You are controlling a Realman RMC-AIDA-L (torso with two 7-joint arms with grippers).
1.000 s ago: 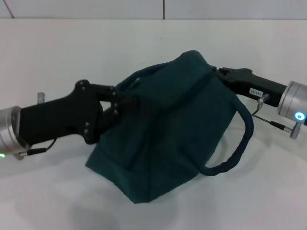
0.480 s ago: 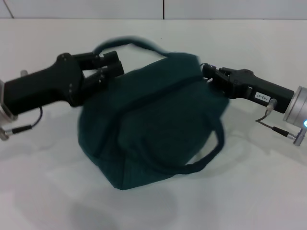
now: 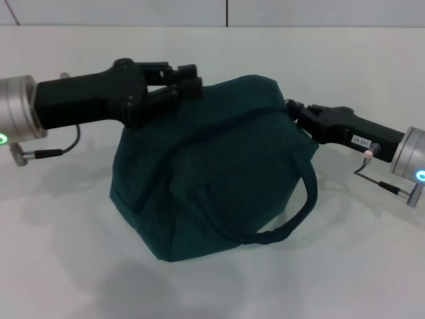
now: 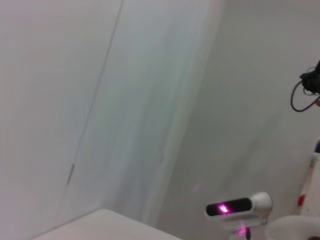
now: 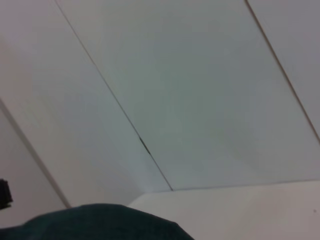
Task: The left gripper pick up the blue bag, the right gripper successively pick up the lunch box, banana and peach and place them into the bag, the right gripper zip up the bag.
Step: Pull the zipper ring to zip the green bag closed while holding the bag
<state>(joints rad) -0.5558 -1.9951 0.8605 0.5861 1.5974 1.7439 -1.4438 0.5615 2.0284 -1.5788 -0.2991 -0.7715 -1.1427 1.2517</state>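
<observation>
Table (image 3: 60,266): white, bare surface in the foreground, running back to a pale wall.
Blue bag (image 3: 212,179): dark teal, sitting on the table at centre, bulging, top drawn shut as far as visible. Also seen as a dark teal curve at the edge of the right wrist view (image 5: 95,222).
Loop handle (image 3: 292,216): padded, hanging down the bag's near right side, curving from the right shoulder to the lower front.
Lunch box, banana, peach: not visible in any view.
Right gripper (image 3: 292,108): black claw reaching in from the right, tip against the bag's upper right corner. Finger state: shut, tip against the fabric. Small white label on the black arm body, silver wrist behind with a lit ring.
Left gripper (image 3: 187,78): black claw reaching in from the left, at the bag's upper left edge, fingers (image 3: 182,69) pinching the dark material or merely pressed against or over it, cannot tell. Silver wrist with green light at the far left.
Left wrist view: pale wall only, plus a white device (image 4: 239,207) with a pink light.
</observation>
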